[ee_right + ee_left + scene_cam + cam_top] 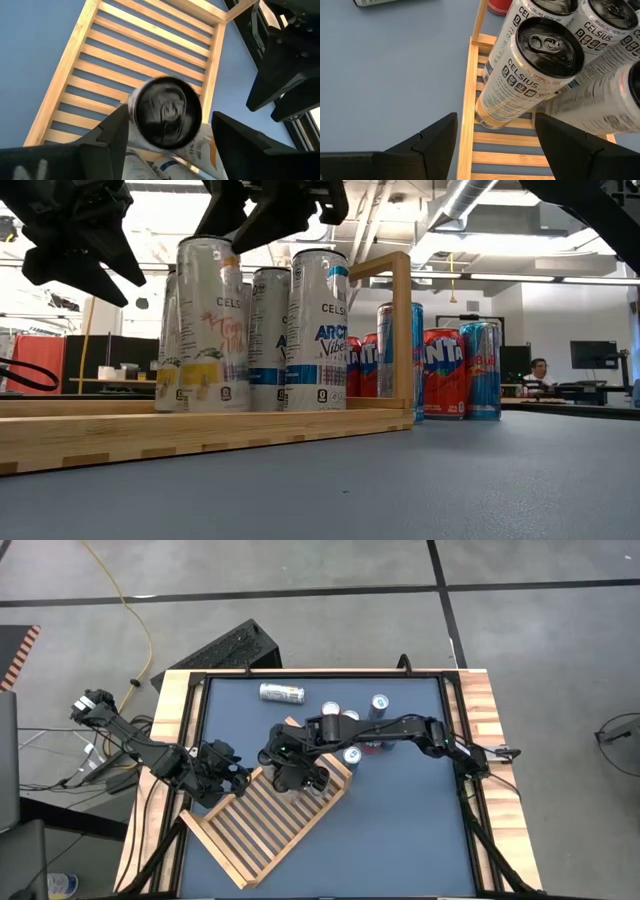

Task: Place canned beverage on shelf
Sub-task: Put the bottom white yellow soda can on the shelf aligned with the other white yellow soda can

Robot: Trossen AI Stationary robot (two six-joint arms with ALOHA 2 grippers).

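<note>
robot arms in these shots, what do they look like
Both arms are matte black, built of slim jointed links with bulkier blocks at the joints and thin black cables running alongside. The left gripper and right gripper each end in two broad, flat, angular black fingers, with no markings visible. A small green light glows near the right arm's wrist.

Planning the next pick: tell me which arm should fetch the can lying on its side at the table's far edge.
Probably the left. The right gripper is still holding a tilted can, so it is not free. The lying can is about equally near both, and the left gripper waits at the shelf's edge.
</note>
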